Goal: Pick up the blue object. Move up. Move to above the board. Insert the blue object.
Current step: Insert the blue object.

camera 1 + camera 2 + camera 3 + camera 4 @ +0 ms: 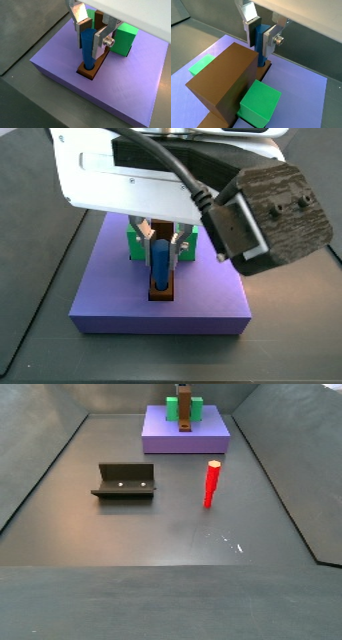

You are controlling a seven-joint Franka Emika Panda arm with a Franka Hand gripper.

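Note:
My gripper (pixel 90 49) is shut on the blue object (pixel 87 59), a slim upright blue peg held between the two silver fingers. Its lower end sits in the dark hole at the end of the board (pixel 92 72), a narrow brown plank lying on the lavender slab (pixel 127 90). In the wrist view from the opposite side, the gripper (pixel 260 50) holds the peg (pixel 261 59) at the far end of the board (pixel 228 75). In a side view the peg (pixel 160 263) stands on the board's near end (pixel 163 293) under the gripper (pixel 163 240).
Green blocks (pixel 261 102) (pixel 201 65) flank the board on the slab (pixel 120 298). In a side view, a thin red stick (pixel 210 482) stands upright on the dark floor. The fixture (pixel 124 481) stands to its left. Sloped grey walls enclose the floor.

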